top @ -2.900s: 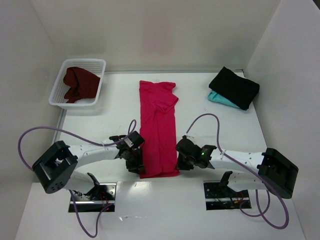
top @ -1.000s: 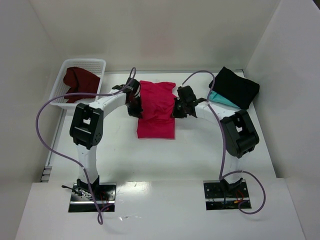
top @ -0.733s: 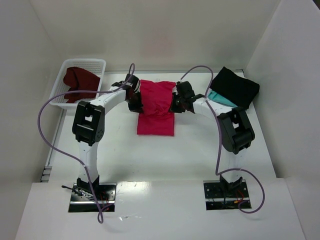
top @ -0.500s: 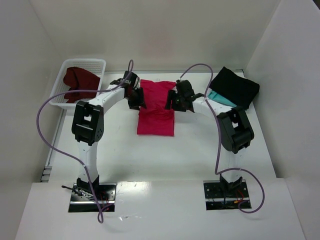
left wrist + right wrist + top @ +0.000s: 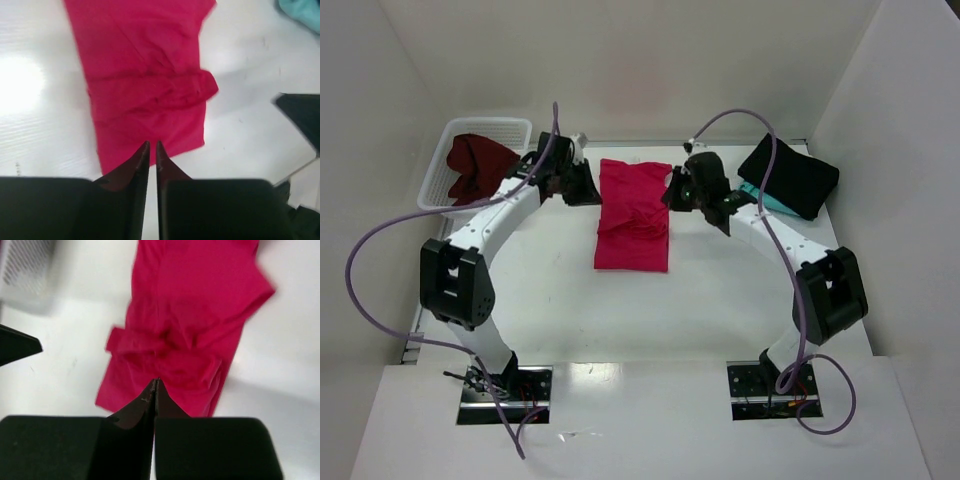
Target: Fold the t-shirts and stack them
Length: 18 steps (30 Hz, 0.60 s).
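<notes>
From my end the crimson-pink t-shirt [image 5: 633, 215] lies folded, bit rumpled, mid-worktop [image 5: 720, 290]. Left gripper [image 5: 152, 145] and right gripper [image 5: 154, 382] flank its far half, both pressed together.

No text, label, brand, number or sign can be read in any of the 3 views; the cloth, the basket, the arms and the white worktop all show plain, unmarked surfaces.
</notes>
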Each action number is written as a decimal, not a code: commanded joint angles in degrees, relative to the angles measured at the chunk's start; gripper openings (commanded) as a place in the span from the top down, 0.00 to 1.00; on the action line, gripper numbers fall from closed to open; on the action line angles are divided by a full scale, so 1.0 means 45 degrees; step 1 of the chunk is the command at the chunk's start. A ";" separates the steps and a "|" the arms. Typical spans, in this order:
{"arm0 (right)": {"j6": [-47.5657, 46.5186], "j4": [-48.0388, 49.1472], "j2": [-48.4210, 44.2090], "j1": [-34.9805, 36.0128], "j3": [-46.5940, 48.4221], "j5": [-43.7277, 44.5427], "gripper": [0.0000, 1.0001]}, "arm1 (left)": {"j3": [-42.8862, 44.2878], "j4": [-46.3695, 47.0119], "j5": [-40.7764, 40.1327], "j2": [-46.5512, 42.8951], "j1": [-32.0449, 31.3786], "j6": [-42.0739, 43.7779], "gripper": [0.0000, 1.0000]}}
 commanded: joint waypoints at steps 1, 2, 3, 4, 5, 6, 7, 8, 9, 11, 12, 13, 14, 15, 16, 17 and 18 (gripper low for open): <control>0.0124 -0.0140 0.0348 0.0962 -0.1362 -0.0004 1.00 | -0.1767 0.0469 0.0756 -0.0143 -0.0664 -0.0105 0.87; 0.0298 -0.0140 0.0350 0.1101 -0.1577 -0.0003 0.98 | -0.2044 0.0585 0.0756 -0.0143 -0.0666 -0.0106 0.85; 0.0494 -0.0140 0.0466 0.1219 -0.1927 -0.0003 0.95 | -0.2279 0.0586 0.0756 -0.0143 -0.0820 -0.0106 0.82; 0.0612 -0.0024 0.0467 0.1336 -0.2085 0.0133 0.92 | -0.2475 0.0702 0.0872 -0.0143 -0.0957 -0.0106 0.79; 0.0767 -0.0023 0.0602 0.1473 -0.2203 0.0134 0.86 | -0.2825 0.0858 0.0874 -0.0008 -0.0959 -0.0106 0.73; 0.0769 -0.0023 0.0797 0.1474 -0.2359 0.0134 0.84 | -0.2945 0.0860 0.0874 0.0129 -0.1094 -0.0106 0.70; 0.0769 0.0093 0.0915 0.1474 -0.2360 0.0134 0.82 | -0.2946 0.0976 0.0680 0.0265 -0.1095 -0.0222 0.67; 0.0769 0.0094 0.1129 0.1590 -0.2360 0.0134 0.82 | -0.2946 0.0977 0.0678 0.0421 -0.1231 -0.0224 0.65; 0.0769 0.0094 0.1247 0.1591 -0.2360 0.0134 0.82 | -0.2946 0.0977 0.0524 0.0810 -0.1232 -0.0224 0.61; 0.0769 0.0094 0.1481 0.1591 -0.2244 0.0250 0.82 | -0.2635 0.0977 0.0367 0.1222 -0.1232 -0.0224 0.60; 0.0769 0.0094 0.1715 0.1591 -0.2069 0.0425 0.82 | -0.2517 0.0977 0.0230 0.1572 -0.1232 -0.0224 0.58; 0.0769 0.0094 0.1833 0.1591 -0.2067 0.0427 0.82 | -0.2400 0.0977 0.0229 0.1749 -0.1232 -0.0107 0.56; 0.0769 0.0094 0.1950 0.1591 -0.1893 0.0562 0.81 | -0.2128 0.0977 0.0229 0.1906 -0.1232 -0.0106 0.55; 0.0634 0.0094 0.2222 0.1591 -0.1621 0.0564 0.80 | -0.1951 0.0977 0.0094 0.2236 -0.1232 -0.0106 0.55; 0.0478 0.0094 0.2360 0.1591 -0.1464 0.0564 0.77 | -0.1776 0.0861 0.0092 0.2394 -0.1232 0.0048 0.55; 0.0476 -0.0022 0.2497 0.1591 -0.1307 0.0448 0.77 | -0.1600 0.0666 0.0092 0.2531 -0.1232 0.0050 0.54; 0.0476 -0.0023 0.2634 0.1591 -0.0996 0.0447 0.76 | -0.1308 0.0664 -0.0043 0.2668 -0.1232 0.0185 0.54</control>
